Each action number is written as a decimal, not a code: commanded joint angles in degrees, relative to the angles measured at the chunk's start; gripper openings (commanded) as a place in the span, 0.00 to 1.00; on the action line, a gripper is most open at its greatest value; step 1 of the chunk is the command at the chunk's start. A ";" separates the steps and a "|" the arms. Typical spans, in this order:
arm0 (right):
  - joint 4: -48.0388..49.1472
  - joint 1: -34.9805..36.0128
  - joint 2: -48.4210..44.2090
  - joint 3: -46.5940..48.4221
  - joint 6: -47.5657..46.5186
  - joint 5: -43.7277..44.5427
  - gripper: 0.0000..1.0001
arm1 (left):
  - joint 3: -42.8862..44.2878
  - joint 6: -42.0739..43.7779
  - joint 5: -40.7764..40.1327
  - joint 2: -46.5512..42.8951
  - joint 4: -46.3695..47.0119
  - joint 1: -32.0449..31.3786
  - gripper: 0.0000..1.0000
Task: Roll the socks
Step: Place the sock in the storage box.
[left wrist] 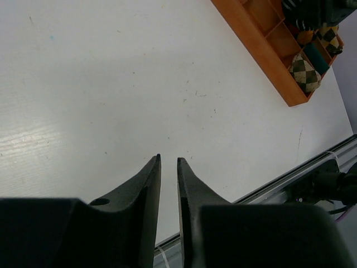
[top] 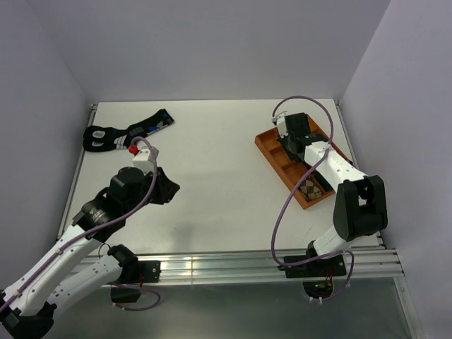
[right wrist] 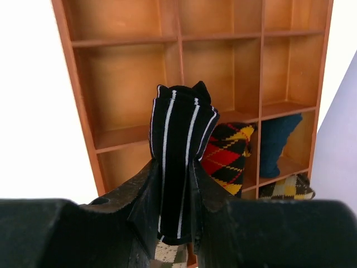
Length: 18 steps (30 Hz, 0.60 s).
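Observation:
My right gripper (right wrist: 174, 167) is shut on a rolled black sock with thin white stripes (right wrist: 178, 139), holding it above the orange wooden tray (right wrist: 70, 67). Just behind it, a rolled black sock with red and yellow argyle diamonds (right wrist: 228, 156) sits in one of the tray's compartments. In the top view the right gripper (top: 289, 140) hangs over the far end of the tray (top: 272, 159) and hides the striped sock. My left gripper (top: 174, 187) hovers over bare table at the left, its jaws (left wrist: 169, 159) a narrow gap apart with nothing between them.
Black socks with blue and white marks (top: 127, 132) lie flat at the far left of the table. A brown-checked bundle (top: 311, 188) and a dark teal bundle (right wrist: 279, 142) fill other tray compartments. Walls close in the table on three sides.

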 commanded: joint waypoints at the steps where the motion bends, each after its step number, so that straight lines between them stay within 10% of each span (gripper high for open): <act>1: 1.60 -0.15 -1.29 -3.13 0.66 3.55 0.00 | -0.14 2.95 -0.12 -2.58 1.63 0.18 0.24; 18: 1.61 -0.50 0.46 -8.41 0.66 1.81 0.00 | -1.99 3.39 1.90 -4.17 3.40 0.18 0.26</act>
